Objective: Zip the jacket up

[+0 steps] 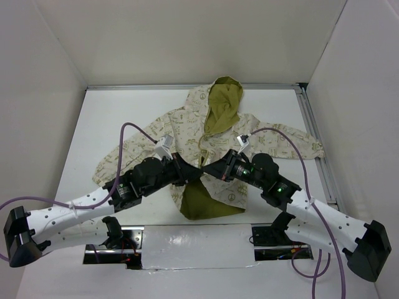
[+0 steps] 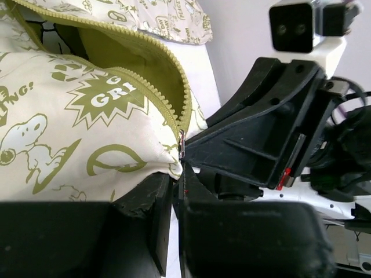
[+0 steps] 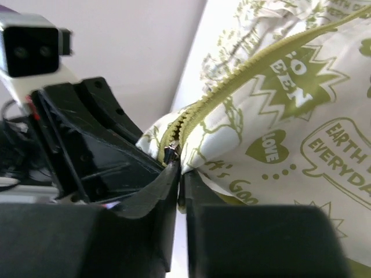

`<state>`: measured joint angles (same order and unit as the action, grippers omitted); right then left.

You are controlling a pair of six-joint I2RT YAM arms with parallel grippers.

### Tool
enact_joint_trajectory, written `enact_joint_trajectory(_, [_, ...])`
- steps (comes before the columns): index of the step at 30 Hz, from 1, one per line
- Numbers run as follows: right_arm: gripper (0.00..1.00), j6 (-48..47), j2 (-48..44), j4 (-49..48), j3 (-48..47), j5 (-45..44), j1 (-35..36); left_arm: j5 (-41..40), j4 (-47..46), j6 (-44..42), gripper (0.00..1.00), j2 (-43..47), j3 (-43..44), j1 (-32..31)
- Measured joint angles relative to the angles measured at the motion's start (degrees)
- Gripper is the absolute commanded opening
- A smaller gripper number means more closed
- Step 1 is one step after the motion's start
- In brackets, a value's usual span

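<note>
Pinching one jacket at zipper: left tool, right tool, apparently clamped.

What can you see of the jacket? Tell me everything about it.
The jacket is small, cream fabric printed with olive-green cartoon motifs, olive lining inside. It lies on the white table with its lower front lifted, hood away from the arms, sleeves spread. Its front is open, zipper teeth apart. The left end effector and right end effector both pinch its front edges there.
</note>
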<state>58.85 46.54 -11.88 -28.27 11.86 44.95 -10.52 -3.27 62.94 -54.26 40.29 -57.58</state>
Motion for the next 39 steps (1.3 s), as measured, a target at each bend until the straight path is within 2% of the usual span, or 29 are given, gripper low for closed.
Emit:
enact_joint_trajectory(1, [0.22, -1.16, -0.04, 2.43, -1.29, 0.02, 0.04, -0.11, 0.96, -0.15, 0.00, 0.00, 0.55, -0.02])
enact_joint_trajectory(2, [0.34, -2.45, -0.15, 4.76, -2.58, -0.11, 0.09, -0.26, 2.12, -0.28, 0.00, 0.00, 1.18, -0.07])
enact_joint_trajectory(4, [0.48, -5.03, -1.07, 10.03, -4.87, -0.92, 0.15, -0.79, 5.53, -0.13, 0.00, 0.00, 3.19, -0.09])
enact_joint_trajectory(5, [0.60, -6.43, -1.77, 12.39, -5.73, -1.38, 0.17, -0.96, 7.41, 0.11, 0.00, -0.04, 4.35, -0.09])
enact_joint_trajectory(8, [0.67, -10.38, -4.22, 19.08, -8.07, -3.76, 0.17, -1.25, 14.93, 0.55, 0.00, -1.01, 8.70, -0.09])
enact_joint_trajectory(14, [0.66, -16.22, -4.68, 26.86, -11.56, -9.33, 0.11, 0.81, 28.30, 0.02, 0.00, -5.05, 18.10, -0.02])
enact_joint_trajectory(21, [0.62, -25.68, 3.34, 23.56, -14.47, -9.94, -1.81, 7.28, 35.63, -2.93, 0.00, -9.11, 26.71, 0.04])
enact_joint_trajectory(26, [0.61, -30.36, 8.90, 17.11, -14.36, -3.34, -4.24, 9.31, 37.77, -4.61, 0.00, -10.12, 29.07, 0.50])
enact_joint_trajectory(32, [0.59, -36.09, 10.12, 6.01, -11.82, 9.44, -5.46, 9.51, 40.59, -6.03, 0.00, -12.85, 34.67, 1.60])
enact_joint_trajectory(35, [0.59, -39.26, 11.87, 3.74, -11.82, 15.39, -5.49, 9.18, 41.79, -6.08, 0.00, -14.32, 37.11, 2.62])
enact_joint_trajectory(39, [0.59, -42.23, 12.48, 3.82, -11.78, 18.88, -5.86, 9.16, 43.15, -6.12, 0.00, -14.67, 37.83, 4.63])
